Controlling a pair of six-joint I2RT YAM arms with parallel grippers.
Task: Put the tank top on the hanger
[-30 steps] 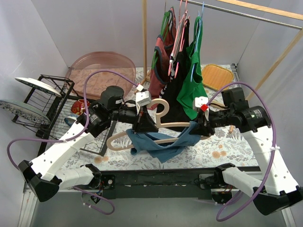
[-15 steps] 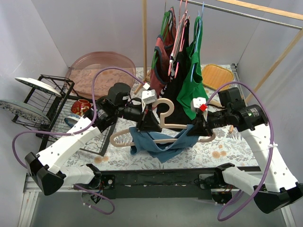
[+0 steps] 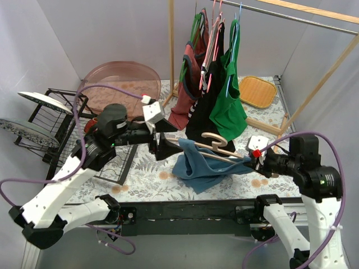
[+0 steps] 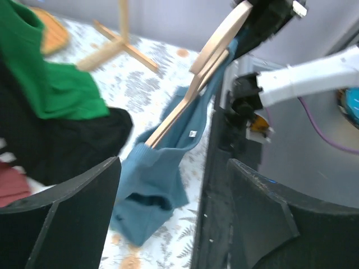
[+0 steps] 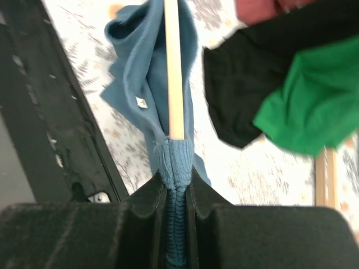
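Your left gripper point(image 3: 165, 147) is backing off, spread empty; right gripper point(image 3: 253, 161) is pinching tank top point(image 3: 196, 171) onto hanger point(image 3: 221, 152), seemingly nearly hung.

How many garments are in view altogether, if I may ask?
4: the tank top on the hanger; a red top, black top and green top hanging on the rail. More may be hidden behind.

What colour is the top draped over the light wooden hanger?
Plain teal-blue, with no pattern. The tank top shows best in the top external view.
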